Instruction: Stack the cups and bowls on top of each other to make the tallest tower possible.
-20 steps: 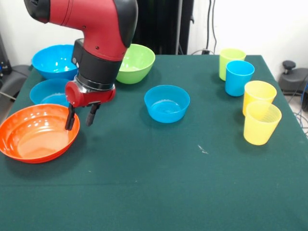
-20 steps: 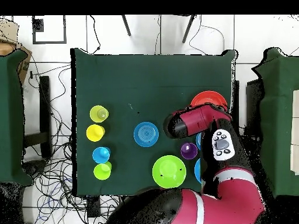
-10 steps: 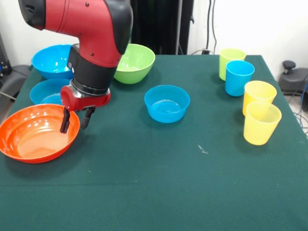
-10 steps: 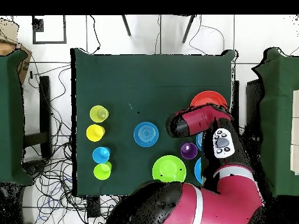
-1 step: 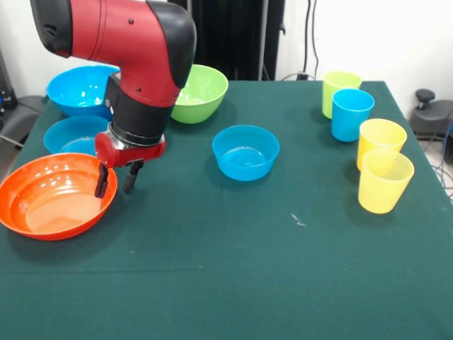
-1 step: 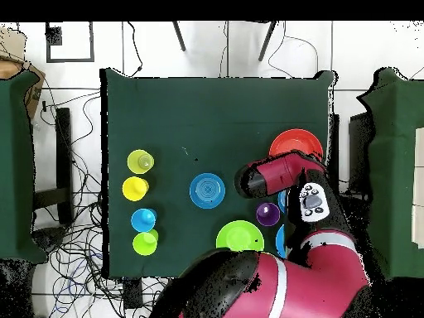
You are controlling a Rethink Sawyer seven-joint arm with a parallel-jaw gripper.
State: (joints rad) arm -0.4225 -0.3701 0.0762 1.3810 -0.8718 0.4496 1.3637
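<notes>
Cups point(image 5: 364, 145) upright, bowls point(image 5: 245, 151) upright, all unstacked on table

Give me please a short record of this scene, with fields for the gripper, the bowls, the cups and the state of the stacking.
gripper: gripper open, fingers straddling the orange bowl's rim
bowls: orange, green bowl, three blue bowls, all resting on the table
cups: green cup, blue cup, two yellow cups in a row; purple cup only overhead
stacking: nothing stacked yet
</notes>
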